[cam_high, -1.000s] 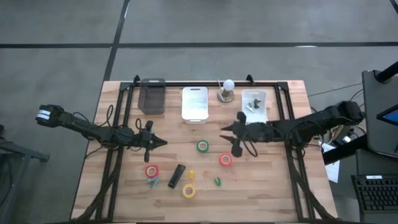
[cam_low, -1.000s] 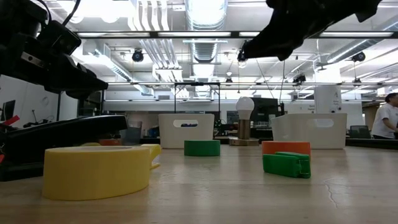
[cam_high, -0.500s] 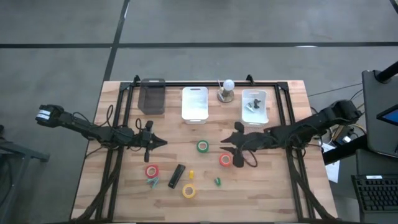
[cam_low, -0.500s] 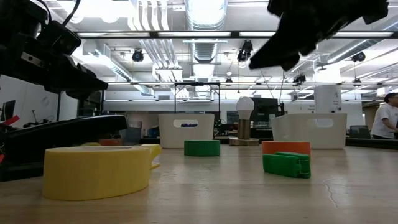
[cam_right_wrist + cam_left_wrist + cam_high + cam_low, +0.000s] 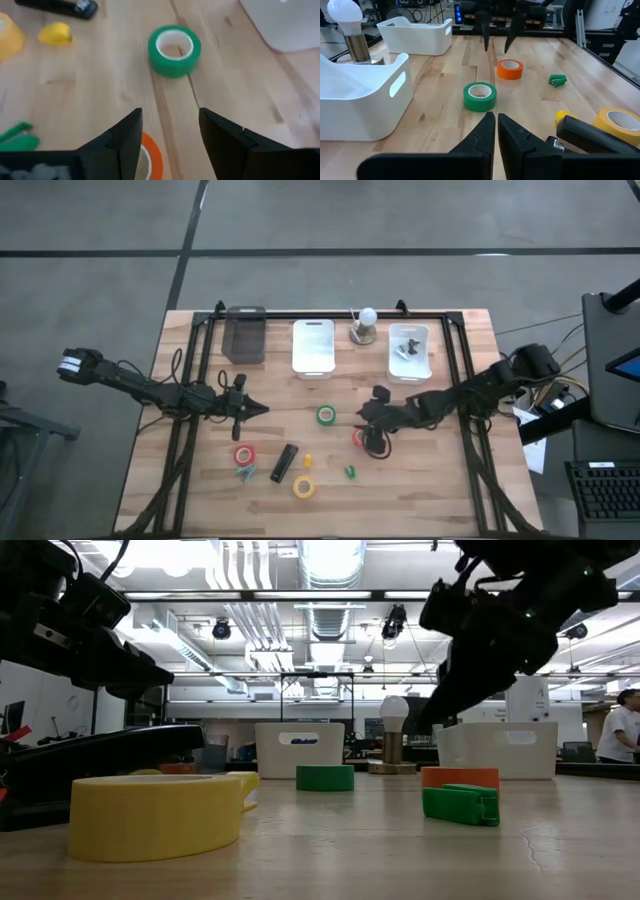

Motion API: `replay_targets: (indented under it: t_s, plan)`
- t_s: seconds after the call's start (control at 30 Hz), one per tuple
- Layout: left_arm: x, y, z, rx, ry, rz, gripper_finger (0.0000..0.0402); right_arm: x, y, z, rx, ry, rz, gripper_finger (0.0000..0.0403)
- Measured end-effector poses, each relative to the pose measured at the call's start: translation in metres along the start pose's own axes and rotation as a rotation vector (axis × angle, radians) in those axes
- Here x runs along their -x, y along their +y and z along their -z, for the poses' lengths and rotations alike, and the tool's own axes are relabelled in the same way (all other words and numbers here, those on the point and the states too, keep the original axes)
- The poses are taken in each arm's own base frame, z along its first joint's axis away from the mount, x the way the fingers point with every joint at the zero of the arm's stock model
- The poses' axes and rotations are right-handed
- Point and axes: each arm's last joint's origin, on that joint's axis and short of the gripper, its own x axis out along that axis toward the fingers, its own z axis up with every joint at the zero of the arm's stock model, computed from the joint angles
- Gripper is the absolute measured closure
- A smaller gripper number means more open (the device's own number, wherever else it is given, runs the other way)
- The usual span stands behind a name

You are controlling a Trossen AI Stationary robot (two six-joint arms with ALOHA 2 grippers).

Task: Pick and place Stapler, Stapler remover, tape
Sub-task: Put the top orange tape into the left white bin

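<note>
In the high view my right gripper [image 5: 366, 432] hovers open just above the orange-red tape roll [image 5: 359, 438], which lies flat on the table. The right wrist view shows that roll [image 5: 148, 156] low between the spread fingers, untouched. The green roll [image 5: 326, 415] lies just beyond it. The red roll [image 5: 244, 454], the yellow roll [image 5: 303, 487] and the black stapler [image 5: 284, 462] lie flat nearer the near edge. A small green stapler remover [image 5: 350, 472] lies close to the yellow roll. My left gripper [image 5: 256, 409] waits shut over the table's left half.
Along the far edge stand a dark bin [image 5: 244, 335], a white bin [image 5: 313, 347], a bulb on a stand [image 5: 366, 325] and a second white bin [image 5: 409, 350] with small items in it. A small yellow piece [image 5: 308, 460] lies by the stapler.
My right gripper has swung from in front of the right white bin toward the table's near edge and come down, ending low over the orange-red roll. Its fingers point more steeply down than before. The left arm and all the objects have kept still.
</note>
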Motion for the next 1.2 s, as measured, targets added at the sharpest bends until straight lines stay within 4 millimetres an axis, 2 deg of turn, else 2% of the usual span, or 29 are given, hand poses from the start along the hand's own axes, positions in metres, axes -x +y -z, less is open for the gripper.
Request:
replay_targets:
  t_s: [0.3,0.8,1.2]
  plan:
    - [0.0,0.0,0.0,0.0,0.001,0.0,0.0378,0.0,0.001,0.009,-0.001,0.094,-0.018,0.0213]
    - [0.0,0.0,0.0,0.0,0.0,0.0,0.0378,-0.015,0.005,0.024,-0.019,0.178,-0.023,0.0233]
    - [0.0,0.0,0.0,0.0,0.0,0.0,0.0378,-0.016,0.005,0.024,-0.025,0.182,-0.023,0.0268]
